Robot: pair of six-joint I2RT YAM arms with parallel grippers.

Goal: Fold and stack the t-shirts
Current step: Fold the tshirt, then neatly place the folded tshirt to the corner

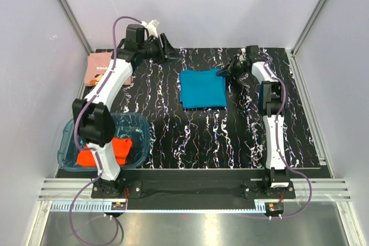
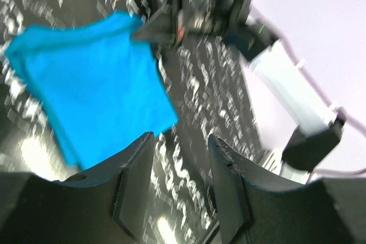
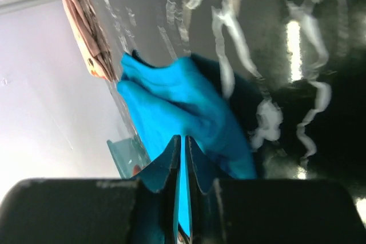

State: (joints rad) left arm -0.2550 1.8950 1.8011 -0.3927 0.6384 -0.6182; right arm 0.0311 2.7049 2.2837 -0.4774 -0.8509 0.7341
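Note:
The teal-blue t-shirt point(image 1: 202, 89) lies folded in a square on the dark marbled table, right of centre. My right gripper point(image 1: 226, 73) is at its far right corner, shut on a fold of the teal cloth point(image 3: 183, 101) that shows between its jaws point(image 3: 183, 141). My left gripper point(image 1: 167, 50) hovers near the table's far edge, left of the shirt, open and empty point(image 2: 180, 141); the teal shirt point(image 2: 91, 78) lies ahead of it. The salmon-pink shirt point(image 1: 99, 66) lies folded at the far left corner. The orange-red shirt point(image 1: 118, 149) lies crumpled in the tub.
The clear blue-tinted plastic tub point(image 1: 138, 120) stands at the near left, partly under my left arm. White walls and metal frame posts enclose the table. The right arm point(image 2: 274, 67) shows in the left wrist view. The tub's edge point(image 3: 123, 152) shows in the right wrist view.

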